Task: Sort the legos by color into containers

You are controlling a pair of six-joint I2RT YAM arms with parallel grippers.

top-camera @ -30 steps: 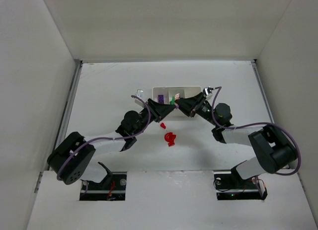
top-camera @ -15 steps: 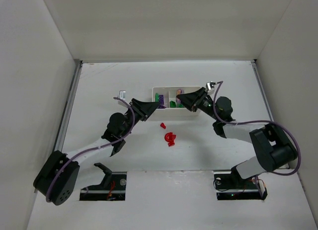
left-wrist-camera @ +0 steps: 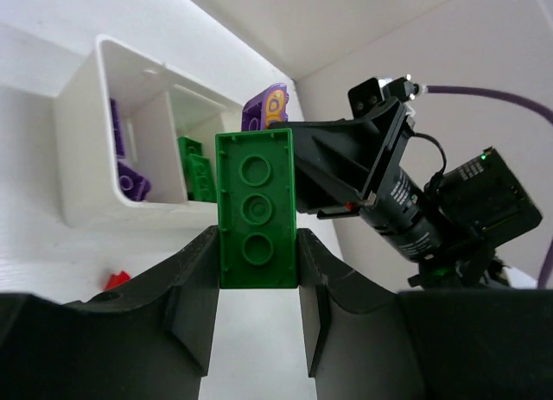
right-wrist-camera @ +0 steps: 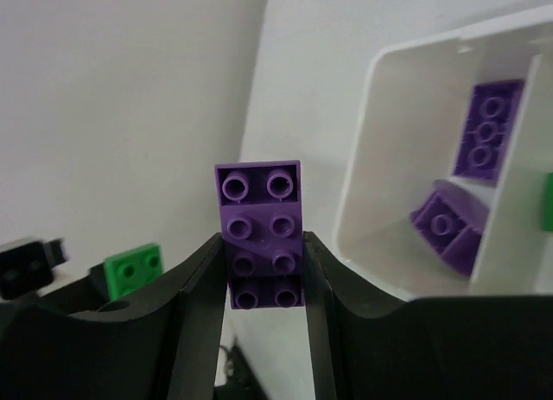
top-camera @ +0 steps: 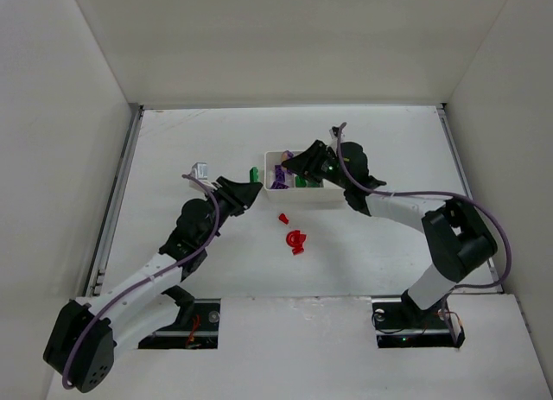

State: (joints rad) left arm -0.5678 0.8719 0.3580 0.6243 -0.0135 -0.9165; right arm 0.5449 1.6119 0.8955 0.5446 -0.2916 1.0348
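**Over the tray: one brick in each claw, reds waiting on the worktop**

Above the far middle of the worktop (top-camera: 190, 141), both arms reach towards the white tray (left-wrist-camera: 82, 158). The left claw (left-wrist-camera: 256, 244) is clamped narrowly on a green brick (left-wrist-camera: 256, 206), held upright by its long sides with the hollow underside facing the wrist camera. It hangs just beside the tray's outer end, not over it. That looks like waiting room, since the middle compartment (left-wrist-camera: 194, 115), where other green bricks (left-wrist-camera: 197, 168) already lie, is hemmed in by the other arm.

The right claw (right-wrist-camera: 262, 253) pinches a purple brick (right-wrist-camera: 259, 219), studs towards its camera. It sits at the rim of the end compartment (right-wrist-camera: 406, 141), which already contains purple bricks (right-wrist-camera: 488, 132). The colours match, so a release there seems the step in hand.

The third compartment is hidden behind the right arm, so I cannot tell what it contains. Several red legos (top-camera: 295, 241) lie on the worktop near the tray's front wall, apart from both claws and yet to be sorted.

No brand, label or legible writing shows on the tray, bricks or arms. A yellowish mark on the purple brick is too small to read.
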